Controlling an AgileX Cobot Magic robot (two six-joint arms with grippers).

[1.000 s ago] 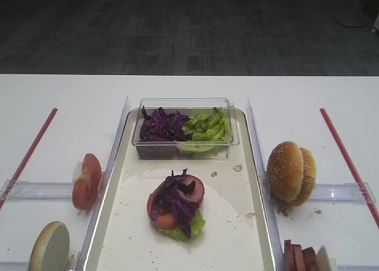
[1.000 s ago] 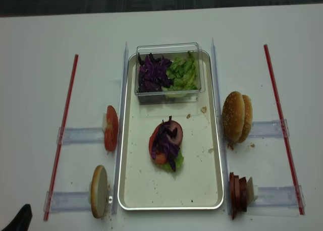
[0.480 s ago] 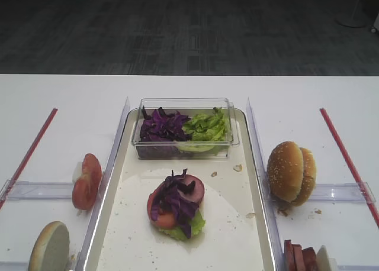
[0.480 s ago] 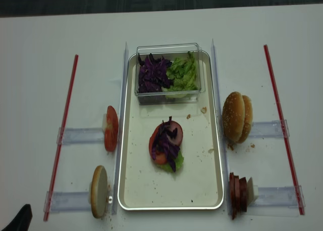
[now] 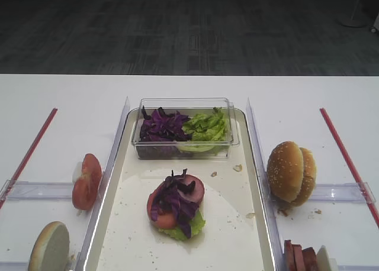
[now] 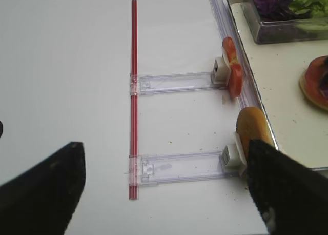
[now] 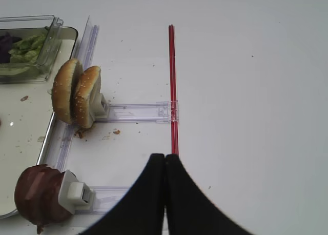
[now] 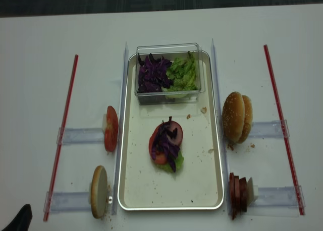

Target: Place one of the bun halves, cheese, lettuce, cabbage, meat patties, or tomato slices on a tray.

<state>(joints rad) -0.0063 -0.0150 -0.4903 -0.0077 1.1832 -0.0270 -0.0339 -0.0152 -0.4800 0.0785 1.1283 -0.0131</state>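
Tray (image 8: pixel 214 140): one, shiny metal, in the middle of the white table (image 8: pixel 40 49), long side running away from the robot.
Tub (image 8: pixel 169 48): one clear plastic tub standing at the far end of the tray.
Cabbage (image 8: pixel 153 74): two lots. One purple clump fills the left half of the tub; a second lot (image 8: pixel 166 141) lies on top of the stack in the middle of the tray.
Lettuce (image 8: pixel 182 73): two lots. One green heap in the right half of the tub; one leaf (image 8: pixel 176 164) pokes out at the near side of the stack.
Stack on the tray: lettuce at the bottom, red and pink round slices above it, cabbage on top; how many slices cannot be told.
Tomato slices (image 8: pixel 111 128): standing on edge in a clear holder left of the tray; they look like two, pressed together.
Bun halves: three. Two (image 8: pixel 236 117) stand on edge together in a holder right of the tray; one (image 8: pixel 99 191) stands on edge in the near left holder.
Meat patties (image 8: pixel 237 192): about three or four discs on edge in the near right holder; exact count unclear.
Red strips: two, one (image 8: pixel 61 130) far left and one (image 8: pixel 281 125) far right.
Left gripper (image 6: pixel 164 186): jaws wide apart, holding nothing, above the table left of the tray.
Right gripper (image 7: pixel 164 194): jaws pressed together, holding nothing, above the table right of the tray.
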